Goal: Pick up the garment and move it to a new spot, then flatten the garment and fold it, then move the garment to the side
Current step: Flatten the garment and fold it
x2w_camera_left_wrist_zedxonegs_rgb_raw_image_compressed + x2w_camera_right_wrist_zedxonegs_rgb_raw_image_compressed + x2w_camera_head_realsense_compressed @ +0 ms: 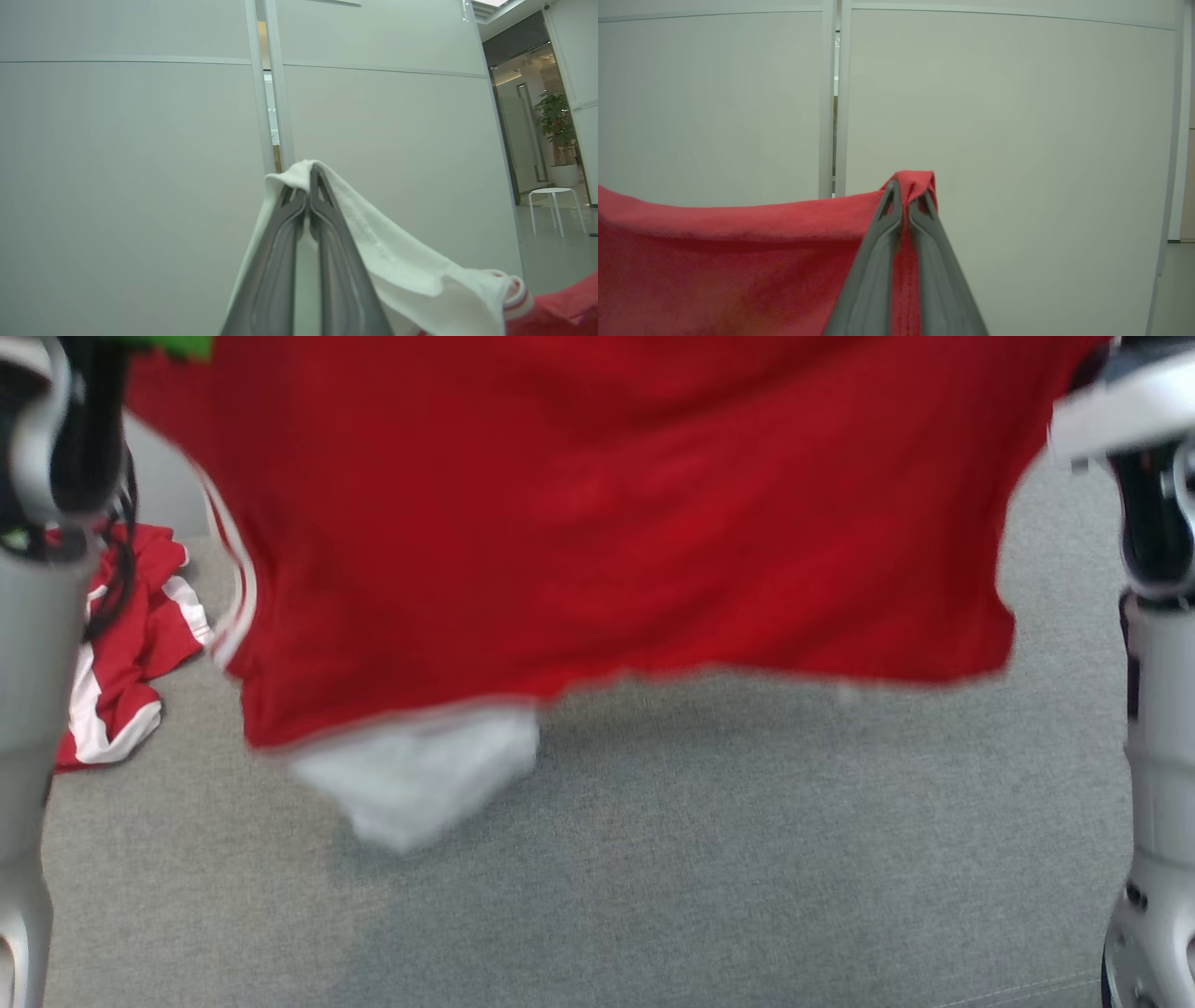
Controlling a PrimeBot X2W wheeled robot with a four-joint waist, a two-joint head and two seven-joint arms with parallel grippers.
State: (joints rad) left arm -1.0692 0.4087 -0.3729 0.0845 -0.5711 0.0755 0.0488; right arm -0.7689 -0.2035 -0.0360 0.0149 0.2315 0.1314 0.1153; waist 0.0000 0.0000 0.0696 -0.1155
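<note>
The grey fabric-topped table [747,859] runs across the head view from 3 to 9 o'clock. Above it the red garment [607,523] hangs spread wide between the two arms, clear of the table, its lower hem blurred. It has white stripes down its edge toward 9 o'clock, and a white part [420,775] droops below the hem at about 7 o'clock.

Pale wall panels [117,186] stand behind the cloth in both wrist views.

The left forearm [33,709] rises at 9 o'clock and the right forearm [1158,756] at 3 o'clock.

The left jaws are closed on the garment's white part, which drapes over the dark fingers [275,261] and falls away toward 4 o'clock, where red cloth begins. The right jaws are closed on a red edge bunched at the tips of their fingers [873,270]. From there the cloth stretches out toward 9 o'clock.

A second red-and-white garment [131,644] lies crumpled on the table at 9 o'clock in the head view.

A white stool [556,205] stands at 3 o'clock in the left wrist view, with a potted plant [556,121] beyond it.
</note>
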